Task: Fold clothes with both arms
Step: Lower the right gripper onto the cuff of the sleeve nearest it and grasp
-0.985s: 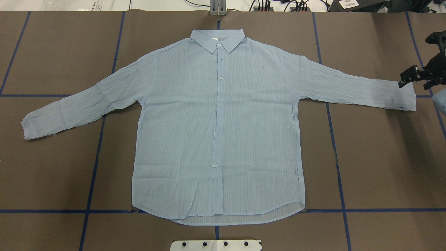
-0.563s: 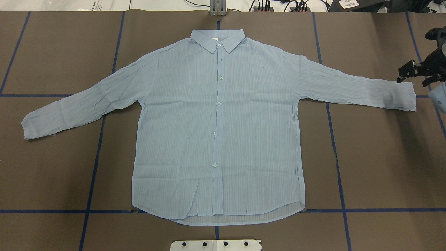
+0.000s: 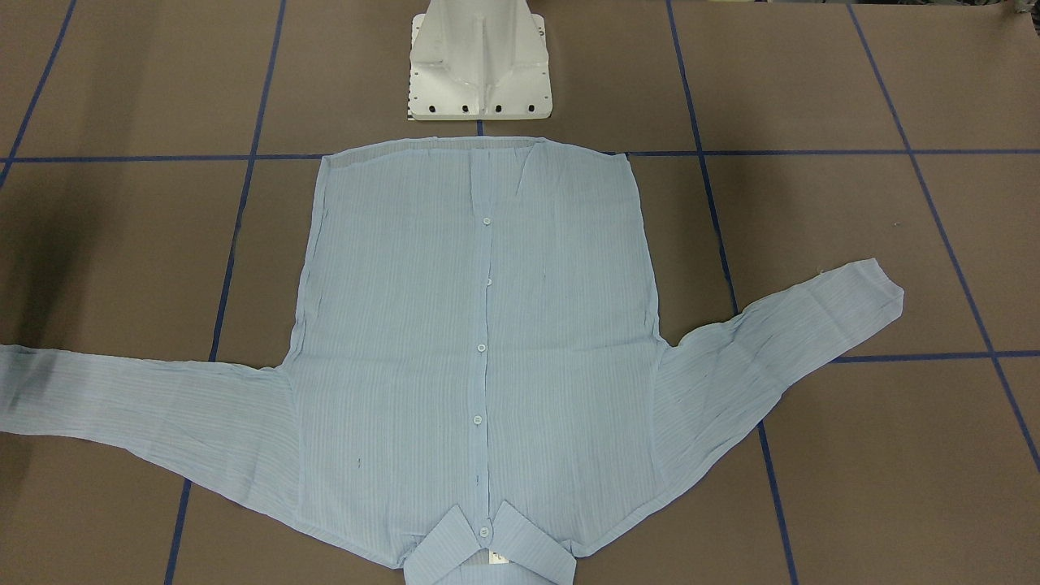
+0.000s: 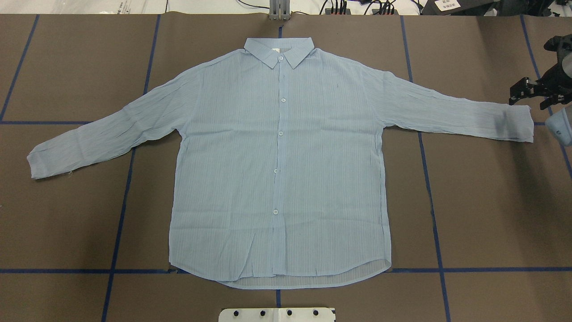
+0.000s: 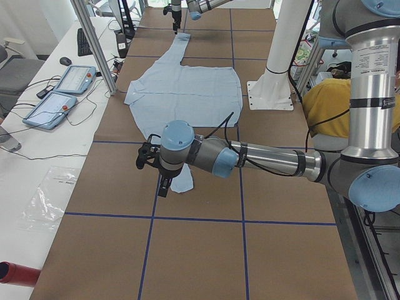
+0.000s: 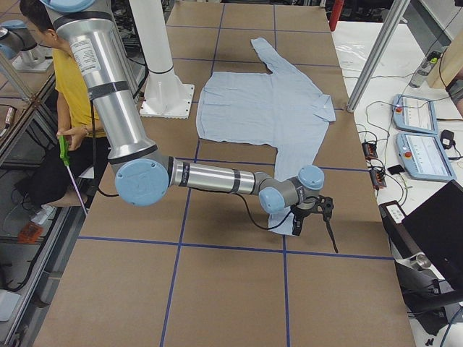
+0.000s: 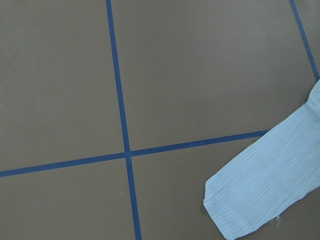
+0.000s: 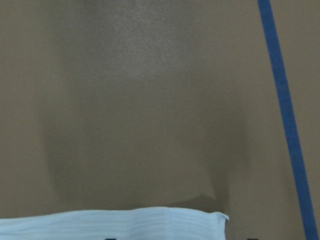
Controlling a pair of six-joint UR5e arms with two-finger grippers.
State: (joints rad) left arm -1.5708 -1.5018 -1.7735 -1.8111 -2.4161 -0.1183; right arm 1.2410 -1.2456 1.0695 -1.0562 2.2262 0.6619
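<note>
A brown paper-covered table (image 4: pixel 491 201), marked into squares by blue tape lines (image 4: pixel 431 201), carries the light blue, finely striped long-sleeved shirt (image 4: pixel 277 179). The shirt lies flat and buttoned, front up, in the table's middle. Its collar (image 4: pixel 279 50) points to the far edge and its hem lies near the robot's white pedestal base (image 3: pixel 479 65).

Both sleeves spread toward the table's ends. The grey jointed right arm (image 6: pixel 210 177) reaches low over the right end. Its black right gripper (image 4: pixel 529 96) is at the right cuff (image 4: pixel 518 123), fingers spread apart and gripping nothing.

The grey left arm (image 5: pixel 269 161) stretches over the left end, and its left gripper (image 5: pixel 151 176) hangs above the left cuff (image 7: pixel 250 200). That claw is open and holds nothing.
</note>
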